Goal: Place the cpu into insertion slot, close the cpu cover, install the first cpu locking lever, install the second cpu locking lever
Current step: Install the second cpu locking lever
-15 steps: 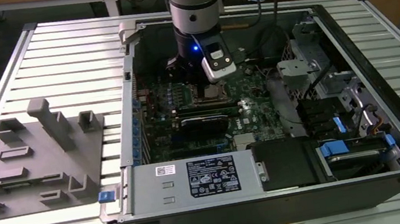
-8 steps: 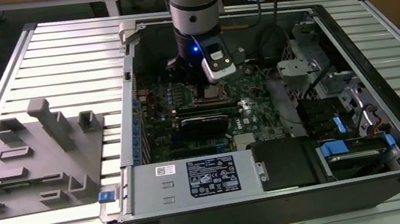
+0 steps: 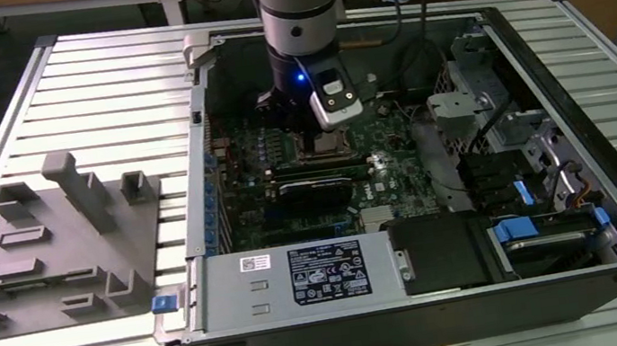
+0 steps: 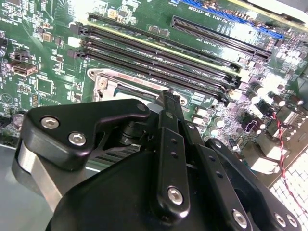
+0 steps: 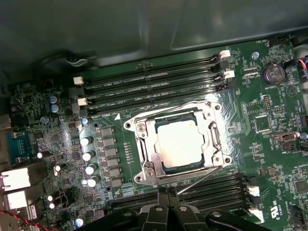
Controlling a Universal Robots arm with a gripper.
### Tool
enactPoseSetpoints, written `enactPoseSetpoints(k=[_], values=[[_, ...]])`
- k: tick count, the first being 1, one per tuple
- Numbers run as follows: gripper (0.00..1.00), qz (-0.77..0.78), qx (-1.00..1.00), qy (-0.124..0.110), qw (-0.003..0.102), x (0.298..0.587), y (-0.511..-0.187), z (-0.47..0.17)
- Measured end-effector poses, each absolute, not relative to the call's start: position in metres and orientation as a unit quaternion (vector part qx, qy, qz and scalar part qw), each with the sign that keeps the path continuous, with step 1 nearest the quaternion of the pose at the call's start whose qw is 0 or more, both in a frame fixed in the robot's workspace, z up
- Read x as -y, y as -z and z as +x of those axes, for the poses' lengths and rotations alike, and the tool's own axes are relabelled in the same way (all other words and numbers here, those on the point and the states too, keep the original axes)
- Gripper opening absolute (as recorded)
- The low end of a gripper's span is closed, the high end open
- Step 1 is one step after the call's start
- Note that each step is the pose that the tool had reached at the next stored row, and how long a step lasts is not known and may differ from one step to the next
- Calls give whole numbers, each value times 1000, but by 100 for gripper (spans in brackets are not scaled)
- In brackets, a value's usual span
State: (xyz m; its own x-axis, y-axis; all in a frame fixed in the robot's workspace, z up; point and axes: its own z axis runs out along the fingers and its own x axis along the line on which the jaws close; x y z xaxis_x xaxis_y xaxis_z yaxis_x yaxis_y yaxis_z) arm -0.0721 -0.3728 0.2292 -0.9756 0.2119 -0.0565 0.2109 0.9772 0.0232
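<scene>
The cpu (image 5: 177, 143) is seen seated in the insertion slot (image 5: 144, 169) on the green motherboard (image 5: 269, 159), its dull silver top showing through the window of the cpu cover (image 5: 210, 139), which lies flat over it in the first wrist view. A thin metal locking lever (image 5: 193, 183) is seen angled outward from the socket's edge toward the tool (image 5: 168, 192). The tool's black fingertips are drawn together at a narrow setting just beside the socket, with nothing visibly held. In the second wrist view the tool (image 4: 167, 96) is poised over the socket frame beside the long black memory slots (image 4: 159, 57). In the exterior view the arm (image 3: 298, 11) reaches down into the open computer case (image 3: 594, 142), which rests on a slatted tabletop (image 3: 90, 86) next to a grey fixture block (image 3: 58, 244).
</scene>
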Motion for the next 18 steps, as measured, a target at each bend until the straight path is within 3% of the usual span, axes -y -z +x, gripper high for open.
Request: enactPoseSetpoints(k=[18], values=[[11, 106, -994, -8, 30, 373, -219, -83]])
